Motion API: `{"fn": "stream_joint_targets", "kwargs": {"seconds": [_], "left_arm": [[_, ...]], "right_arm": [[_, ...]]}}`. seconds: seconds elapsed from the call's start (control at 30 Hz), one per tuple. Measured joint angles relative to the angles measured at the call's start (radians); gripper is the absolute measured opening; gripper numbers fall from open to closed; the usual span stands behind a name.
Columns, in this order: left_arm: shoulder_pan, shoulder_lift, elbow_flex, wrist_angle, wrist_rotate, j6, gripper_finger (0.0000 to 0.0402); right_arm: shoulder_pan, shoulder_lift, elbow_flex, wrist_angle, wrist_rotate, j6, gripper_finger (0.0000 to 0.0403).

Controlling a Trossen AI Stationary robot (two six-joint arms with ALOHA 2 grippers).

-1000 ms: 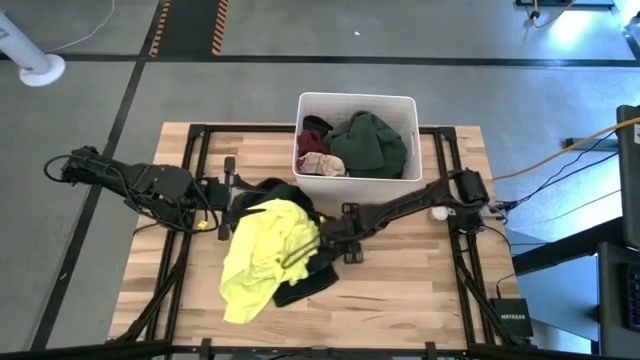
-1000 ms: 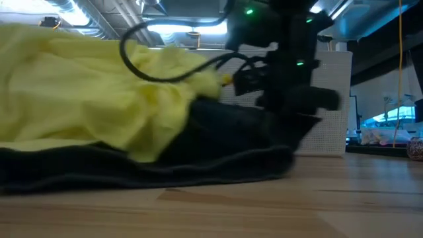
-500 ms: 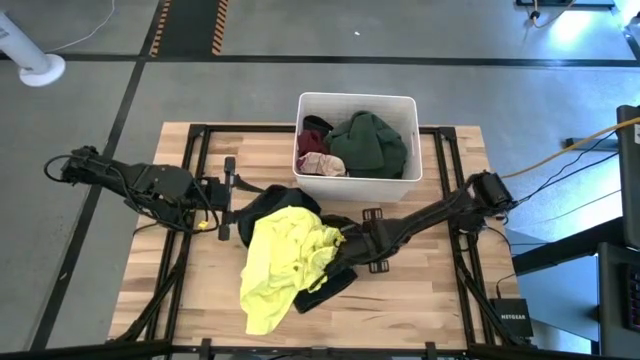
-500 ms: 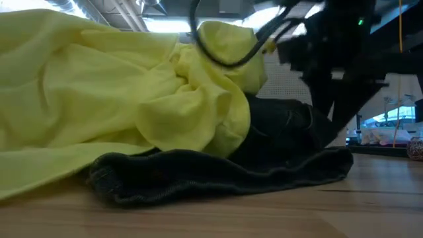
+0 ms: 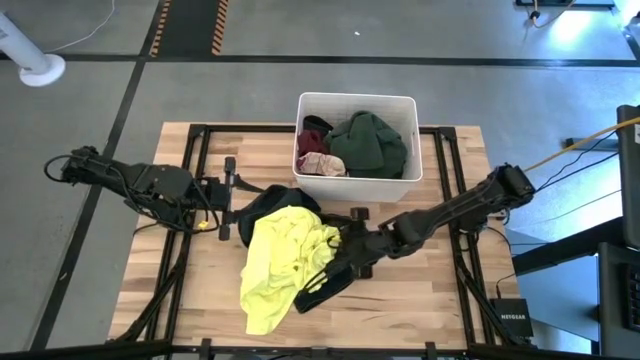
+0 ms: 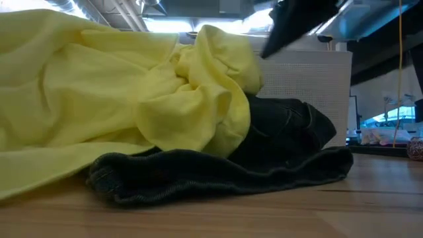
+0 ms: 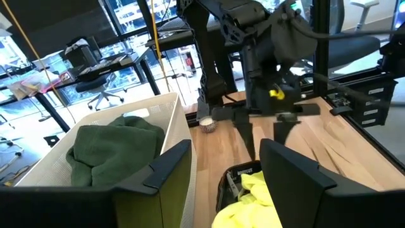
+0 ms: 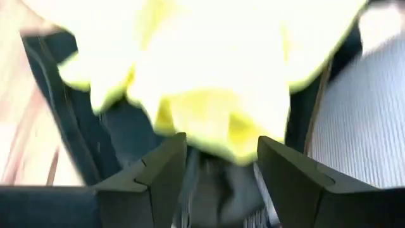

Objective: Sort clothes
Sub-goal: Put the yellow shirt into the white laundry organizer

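A neon yellow garment [image 5: 280, 262] lies bunched on a black garment [image 5: 325, 285] in the middle of the table; both also show in the low view, yellow [image 6: 119, 86] on top of black [image 6: 264, 165]. My right gripper [image 5: 338, 260] is open just above the pile's right side, with yellow cloth [image 8: 209, 63] and black cloth in front of its fingers; whether it touches the cloth does not show. My left gripper [image 5: 228, 198] is open and empty at the pile's left. Dark green [image 5: 368, 142] and maroon [image 5: 313, 128] garments lie in the white bin [image 5: 357, 97]. No striped piece shows.
The white bin stands at the table's far middle and also shows in the left wrist view [image 7: 171, 107], with the green garment [image 7: 111, 149] in it. A pale pinkish piece [image 5: 320, 163] lies in the bin's near left corner. Bare wood [image 5: 420, 300] lies near the front right.
My right gripper has dragged the yellow and black pile toward the table's right, and the yellow garment has bunched up higher. The gripper has then gone up off the pile, which has stayed where it was left.
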Motion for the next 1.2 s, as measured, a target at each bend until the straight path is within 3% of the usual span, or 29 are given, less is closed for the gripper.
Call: {"fn": "stream_joint_targets", "kwargs": {"seconds": [0.43,0.57,0.67,0.83,1.07,1.2], "left_arm": [[0.0,0.0,0.0,0.007,0.0,0.019,0.0182],[0.0,0.0,0.0,0.007,0.0,0.021,0.0182],[0.0,0.0,0.0,0.006,0.0,0.021,0.0182],[0.0,0.0,0.0,0.006,0.0,0.02,0.0182],[0.0,0.0,0.0,-0.003,0.0,0.024,0.0182],[0.0,0.0,0.0,-0.003,0.0,0.023,0.0182]], "right_arm": [[-0.084,0.095,0.0,0.482,-0.141,-0.198,0.0214],[-0.089,0.11,0.0,0.61,-0.137,-0.202,0.0214],[-0.095,0.11,0.001,0.69,-0.071,-0.229,0.0214],[-0.094,0.11,0.015,0.666,0.046,-0.306,0.0223],[-0.094,0.11,0.108,0.519,0.068,-0.224,0.0301],[-0.094,0.109,0.122,0.496,0.009,-0.224,0.0341]]}}
